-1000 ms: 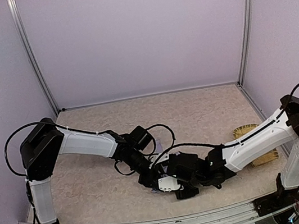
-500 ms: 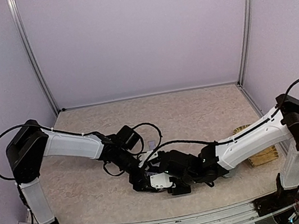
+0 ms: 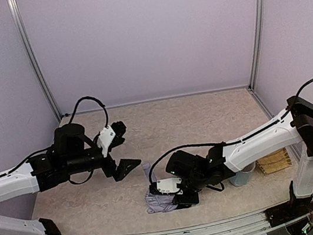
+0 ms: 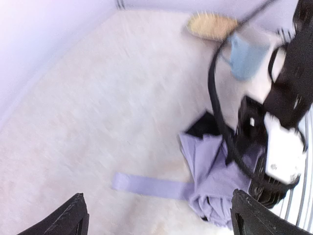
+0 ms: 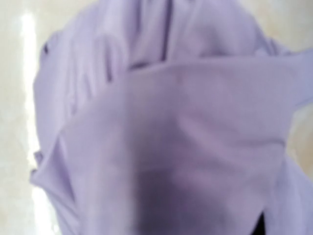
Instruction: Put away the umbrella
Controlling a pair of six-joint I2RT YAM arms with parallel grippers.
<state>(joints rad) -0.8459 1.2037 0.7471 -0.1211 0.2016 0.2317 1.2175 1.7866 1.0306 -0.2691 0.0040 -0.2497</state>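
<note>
The umbrella [image 3: 157, 202] lies folded near the table's front edge as a crumpled lavender bundle with black lining showing. Its strap [image 4: 146, 185] trails flat on the table toward the back. My right gripper [image 3: 178, 195] is down on the bundle's right side and shut on the fabric. Lavender cloth [image 5: 171, 122] fills the right wrist view and hides the fingers. My left gripper [image 3: 130, 144] hangs wide open above the table, well to the left of the umbrella [image 4: 215, 171], holding nothing.
A pale blue cup [image 3: 241, 175] stands close to my right forearm. A woven basket [image 3: 274, 161] sits at the right wall. The metal front rail [image 3: 175, 234] runs close in front of the umbrella. Lavender walls enclose the other three sides.
My left gripper opened, let go and drew back up and to the left. My right gripper narrowed onto the umbrella and shifted slightly left. The bundle is now uncovered.
</note>
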